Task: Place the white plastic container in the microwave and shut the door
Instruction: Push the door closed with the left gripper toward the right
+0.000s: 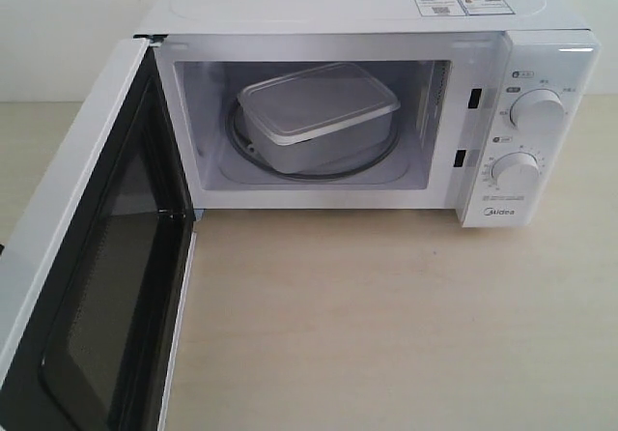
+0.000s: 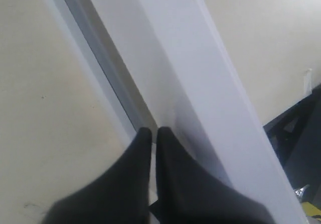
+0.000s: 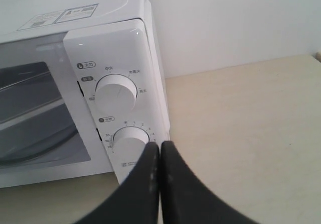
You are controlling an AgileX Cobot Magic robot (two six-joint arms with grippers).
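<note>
The white plastic container [image 1: 314,112] sits lidded on the glass turntable [image 1: 379,165] inside the microwave [image 1: 338,6]. The door [image 1: 106,286] stands wide open at the left, black mesh inner face showing. Neither gripper shows in the exterior view. In the left wrist view, my left gripper [image 2: 153,131] is shut and empty, tips right at a long white part of the door [image 2: 200,83]; handle or edge, I cannot tell. My right gripper [image 3: 159,144] is shut and empty, well away from the microwave.
The pale wooden table [image 1: 406,315] spreads in front of the microwave and to its right [image 3: 241,133]. A white wall rises behind. Two dials [image 1: 538,110] [image 1: 515,170] stick out of the panel. Dark equipment [image 2: 301,143] lies beyond the door.
</note>
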